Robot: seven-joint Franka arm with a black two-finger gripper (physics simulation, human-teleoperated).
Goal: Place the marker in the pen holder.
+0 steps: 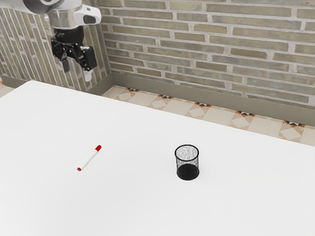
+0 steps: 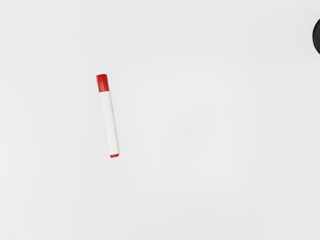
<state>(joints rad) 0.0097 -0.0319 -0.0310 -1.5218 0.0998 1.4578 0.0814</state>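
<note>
The arm (image 1: 27, 6) is white and pale grey, smoothly rounded, with dark trim at one joint. Below sits a silvery cylindrical section (image 1: 64, 18), then the gripper (image 1: 77, 71) — black, angular, two-fingered, flecked with grey — with one pale fingertip (image 1: 88, 76).

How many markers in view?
1. The red-capped marker lies flat on the white table, on the exterior view's left of the black mesh pen holder. No others visible.
</note>
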